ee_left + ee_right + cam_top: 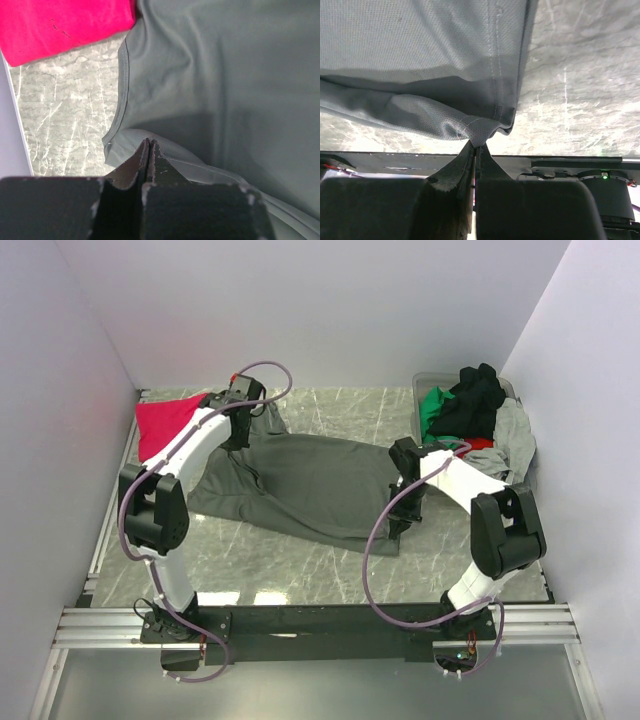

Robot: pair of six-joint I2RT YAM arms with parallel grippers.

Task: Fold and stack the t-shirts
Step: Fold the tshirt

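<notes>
**Grey shirt gripped at both ends, fold not yet made**

The grey t-shirt (310, 485) lies spread and rumpled across the middle of the table, with no fold in it that I can see. Just beside its far left end sits the magenta t-shirt (165, 420), which looks like it is already folded. Far right, the clear tub (418, 400) holds a heap of shirts (475, 405) in black, green, light grey and red, all waiting. So I'd say it is early going.

The left gripper (148, 142) has its fingers pressed together, seemingly nipping a rolled edge of the grey cloth. The right gripper (477, 141) is clamped tight on a hem corner, which is lifted off the table.
</notes>
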